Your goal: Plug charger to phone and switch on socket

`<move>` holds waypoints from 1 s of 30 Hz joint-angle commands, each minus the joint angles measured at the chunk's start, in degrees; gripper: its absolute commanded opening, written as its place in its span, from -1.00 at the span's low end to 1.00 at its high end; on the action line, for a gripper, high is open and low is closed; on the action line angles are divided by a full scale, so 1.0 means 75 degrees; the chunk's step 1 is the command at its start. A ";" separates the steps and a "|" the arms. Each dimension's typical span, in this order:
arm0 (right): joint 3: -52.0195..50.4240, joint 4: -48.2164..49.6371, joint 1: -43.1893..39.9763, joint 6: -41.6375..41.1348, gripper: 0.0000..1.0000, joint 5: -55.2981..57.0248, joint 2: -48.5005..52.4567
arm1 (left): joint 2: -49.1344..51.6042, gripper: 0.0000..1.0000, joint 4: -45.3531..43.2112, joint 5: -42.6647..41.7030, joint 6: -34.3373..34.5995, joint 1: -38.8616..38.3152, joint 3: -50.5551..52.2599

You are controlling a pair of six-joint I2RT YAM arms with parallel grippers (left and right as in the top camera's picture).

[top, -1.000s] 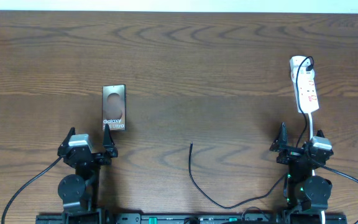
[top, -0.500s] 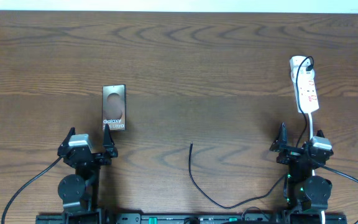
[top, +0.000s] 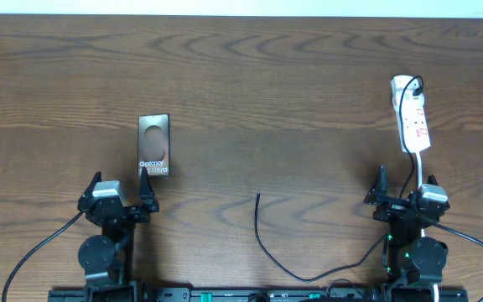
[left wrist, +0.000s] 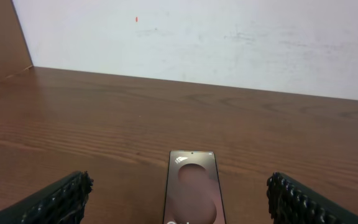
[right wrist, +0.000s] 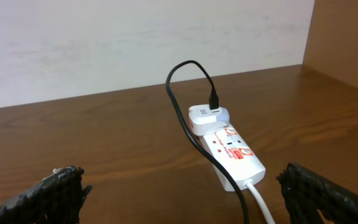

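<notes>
The phone [top: 154, 145] lies flat on the table at the left, screen up; it also shows in the left wrist view [left wrist: 191, 193], straight ahead between the fingers. My left gripper [top: 121, 186] sits open and empty just in front of the phone. The white socket strip [top: 411, 115] lies at the far right, with a white adapter and black plug at its far end; it also shows in the right wrist view [right wrist: 229, 152]. The charger cable [top: 262, 243] runs from the socket to a loose tip [top: 258, 196] at the table's middle front. My right gripper [top: 402, 186] is open and empty just in front of the socket.
The socket's white cord [right wrist: 258, 202] runs back toward the right arm's base. Thicker black base cables [top: 32, 252] loop at the front corners. A pale wall [left wrist: 197, 37] stands beyond the table's far edge.
</notes>
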State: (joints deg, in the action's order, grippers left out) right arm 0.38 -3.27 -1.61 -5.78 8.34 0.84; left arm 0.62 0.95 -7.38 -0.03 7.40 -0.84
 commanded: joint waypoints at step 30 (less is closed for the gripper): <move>-0.0009 -0.0047 -0.0038 0.0096 0.98 -0.0047 -0.0067 | 0.2952 0.83 0.1445 -0.0364 0.0035 0.0032 -0.3101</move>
State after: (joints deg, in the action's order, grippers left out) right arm 0.38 -3.31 -1.65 -5.78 8.29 0.82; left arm 17.39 10.98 -9.15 0.01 7.40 -18.13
